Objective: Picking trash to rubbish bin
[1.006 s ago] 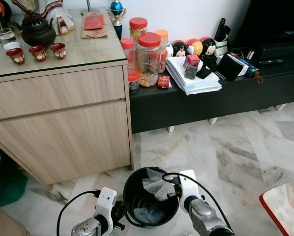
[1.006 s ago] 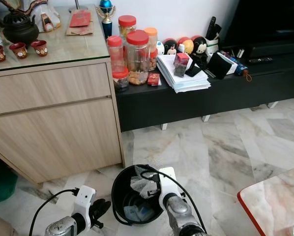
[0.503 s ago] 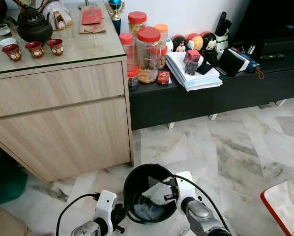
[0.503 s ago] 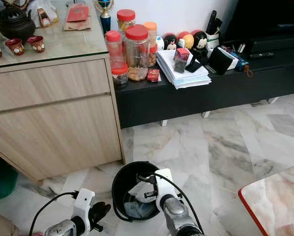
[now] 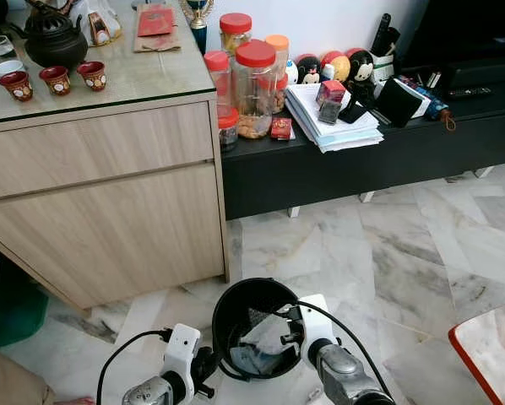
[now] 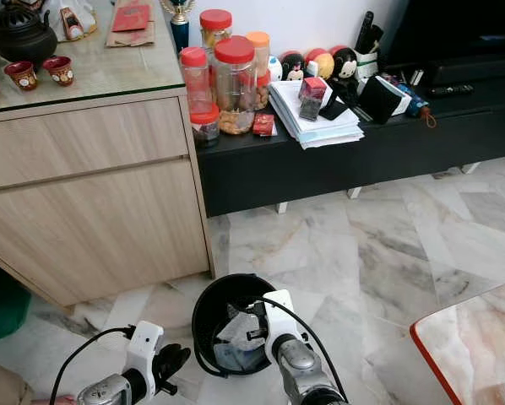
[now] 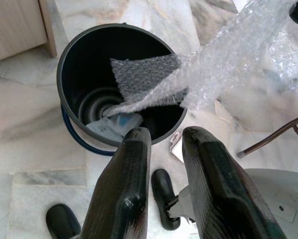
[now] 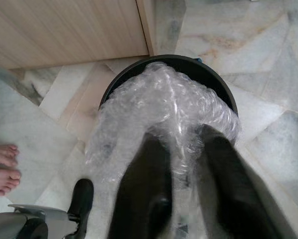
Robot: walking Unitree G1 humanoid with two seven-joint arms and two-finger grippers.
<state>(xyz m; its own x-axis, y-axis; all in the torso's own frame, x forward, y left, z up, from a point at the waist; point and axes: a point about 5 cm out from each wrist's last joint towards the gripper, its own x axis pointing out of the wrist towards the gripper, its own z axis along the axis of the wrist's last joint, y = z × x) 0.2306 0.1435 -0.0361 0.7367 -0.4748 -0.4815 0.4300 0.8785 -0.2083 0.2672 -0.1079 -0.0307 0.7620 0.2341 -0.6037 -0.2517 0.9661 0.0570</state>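
right wrist view looks along the right tool (image 8: pixel 176 194), its two black fingers closed on a sheet of bubble wrap (image 8: pixel 164 114) that bunches up over the mouth of the black rubbish bin (image 8: pixel 223 94). from the head, the wrap hangs partly inside the bin (image 5: pixel 236 308), which stands on the marble floor (image 5: pixel 388 253) by the wooden cabinet (image 5: pixel 109 211). the left tool (image 7: pixel 161 174) hovers just beside the bin, fingers a little apart and holding nothing.

the risk, as i judge it: the wrap is light and springy, so on release it may cling to the fingers or drape over the rim and slide out onto the floor (part of it seems to trail outside the bin in the left wrist view). pushing lower could nudge the bin.

the wrap hides the right fingertips, and the bin's other contents are hard to identify. bare feet (image 8: pixel 2 167) of a person stand close.
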